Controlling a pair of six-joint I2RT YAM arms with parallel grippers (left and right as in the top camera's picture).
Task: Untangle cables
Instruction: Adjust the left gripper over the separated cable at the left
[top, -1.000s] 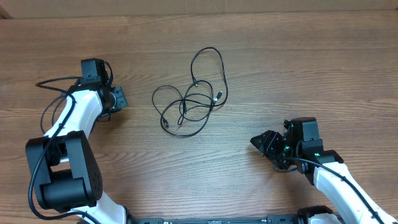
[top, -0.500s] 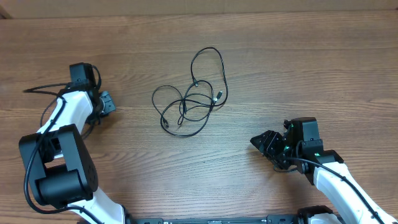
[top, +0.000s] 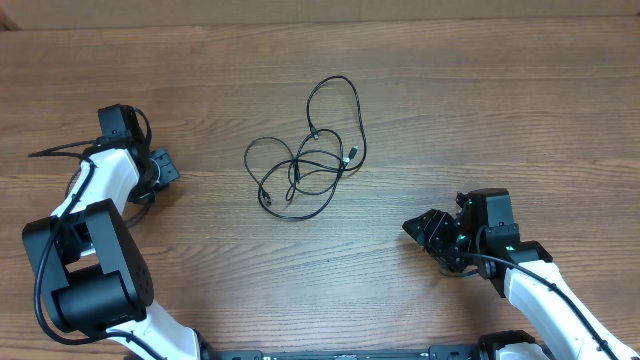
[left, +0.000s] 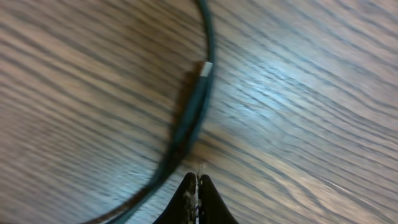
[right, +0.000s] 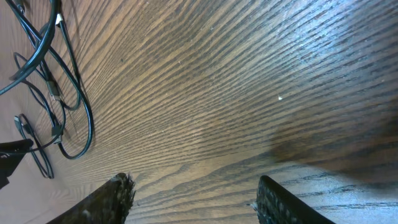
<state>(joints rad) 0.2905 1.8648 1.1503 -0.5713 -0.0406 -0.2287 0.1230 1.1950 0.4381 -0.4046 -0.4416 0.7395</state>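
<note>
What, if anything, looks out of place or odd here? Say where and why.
The cables lie at the centre in a tangled heap, their loops crossing over each other rather than lying apart. Neither gripper touches them: the left gripper is shut at far left, the right gripper open at near right. Nothing looks spilled or damaged.

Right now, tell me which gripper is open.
The right gripper: its fingers stand wide apart, while those of the left gripper are pressed together.

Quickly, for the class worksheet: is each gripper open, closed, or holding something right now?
Left gripper: closed, fingers pressed together, nothing between them.
Right gripper: open, holding nothing; the cables lie apart from it.
</note>
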